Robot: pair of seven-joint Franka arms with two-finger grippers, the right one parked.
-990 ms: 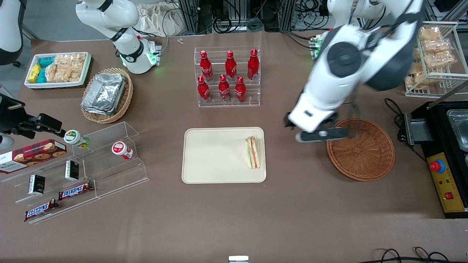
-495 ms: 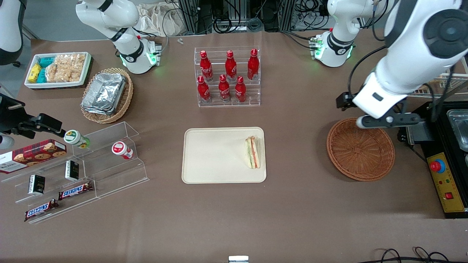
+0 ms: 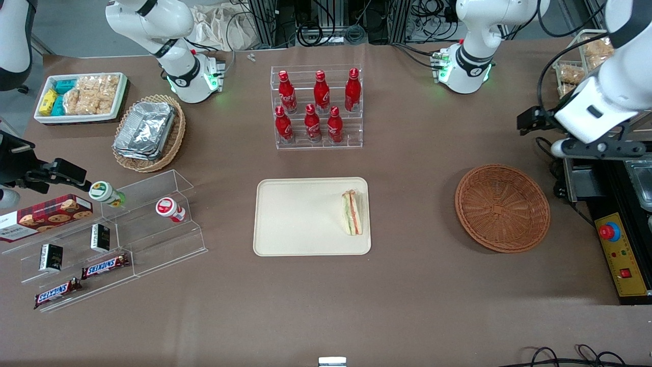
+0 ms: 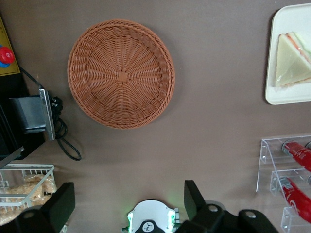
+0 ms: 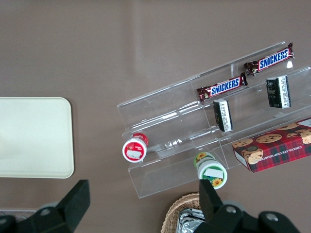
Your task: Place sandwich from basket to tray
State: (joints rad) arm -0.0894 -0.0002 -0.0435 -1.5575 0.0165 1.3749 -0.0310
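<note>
Front view showing sandwich (image 3: 353, 213) standing on edge on tray (image 3: 300, 216), well apart from gripper (image 3: 596, 149), toward working arm's end of bench (image 3: 407, 285). Sitting near tray edge closest to basket (image 3: 502, 207), likely shortest drop from there. Basket holding nothing, lying nearer front camera than gripper. Gripper hanging high near working arm's end, fingers (image 4: 60, 206) spread wide, gripping nothing. Judging placement done, gripper likely parked clear of both.

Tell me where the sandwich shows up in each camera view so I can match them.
Front view: sandwich on the tray, at its edge nearest the basket.
Left wrist view: sandwich on the tray.
Right wrist view: not visible.
Shared landmark: the tray.
Gripper above the table, open, empty.
</note>
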